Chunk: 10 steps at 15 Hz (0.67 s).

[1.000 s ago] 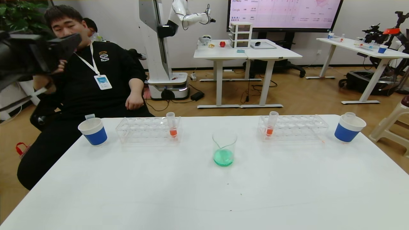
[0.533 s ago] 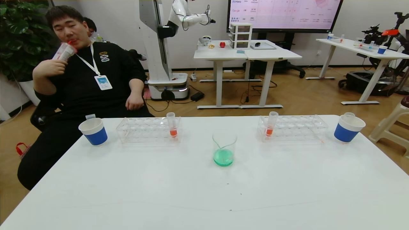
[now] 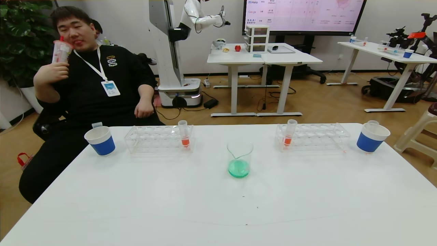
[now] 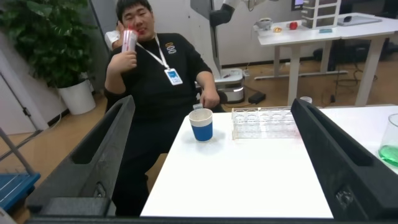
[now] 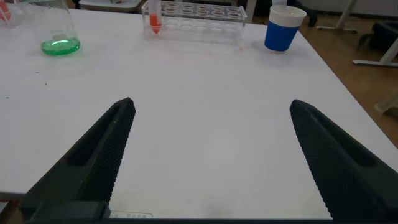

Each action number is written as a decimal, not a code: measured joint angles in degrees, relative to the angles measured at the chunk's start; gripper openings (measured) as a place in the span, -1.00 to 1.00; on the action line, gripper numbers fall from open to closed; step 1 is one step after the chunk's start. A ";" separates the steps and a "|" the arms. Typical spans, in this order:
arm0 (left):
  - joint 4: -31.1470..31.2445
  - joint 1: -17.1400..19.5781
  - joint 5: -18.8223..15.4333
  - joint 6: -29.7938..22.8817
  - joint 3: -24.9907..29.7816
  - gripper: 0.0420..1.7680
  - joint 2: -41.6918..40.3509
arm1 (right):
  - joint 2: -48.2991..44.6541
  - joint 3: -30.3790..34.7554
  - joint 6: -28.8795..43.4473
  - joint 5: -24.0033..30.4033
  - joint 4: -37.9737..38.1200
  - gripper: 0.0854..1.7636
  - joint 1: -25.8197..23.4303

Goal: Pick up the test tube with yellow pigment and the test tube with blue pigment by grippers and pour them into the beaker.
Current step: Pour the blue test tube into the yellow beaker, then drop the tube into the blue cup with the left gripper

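Green liquid already in beaker (image 3: 239,160), table centre, between two racks. Left gripper (image 4: 211,155) spread wide, empty, off table's left edge. Right gripper (image 5: 208,155) same, hovering over table's right side. Yellow and blue tubes not visible. Beaker likely fragile, slick glass; grip mid-wall.

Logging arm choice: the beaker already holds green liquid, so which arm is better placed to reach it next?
Probably right. The right gripper, open and empty, hangs over the table with the beaker off to its left; the left gripper, also open, sits back at the table's left edge.
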 joint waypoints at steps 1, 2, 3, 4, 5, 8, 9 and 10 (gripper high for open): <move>0.00 -0.02 -0.52 -0.09 2.10 0.98 -3.15 | 0.00 0.00 0.00 0.00 0.00 0.97 0.02; -0.18 -0.07 -1.23 -0.17 4.44 0.98 -6.25 | 0.00 0.00 0.00 0.00 -0.02 0.97 0.02; -0.33 -0.10 -2.61 -0.41 6.73 0.98 -8.90 | 0.00 0.00 0.00 0.00 0.00 0.97 0.02; -1.34 -0.12 -4.35 -1.11 10.05 0.98 -11.57 | 0.00 0.00 0.00 0.00 -0.02 0.97 0.02; -5.10 -0.12 -5.27 -2.85 13.65 0.98 -13.37 | 0.00 0.00 0.00 0.00 0.00 0.97 0.00; -14.20 -0.12 -6.28 -5.30 26.66 0.98 -15.87 | 0.00 0.00 0.00 0.00 0.00 0.97 0.00; -15.42 -0.12 -6.67 -5.63 30.66 0.98 -16.20 | 0.00 0.00 0.00 0.00 0.00 0.97 0.02; -14.79 -0.12 -7.80 -6.64 34.21 0.98 -16.42 | 0.00 0.00 0.00 -0.02 0.00 0.97 0.02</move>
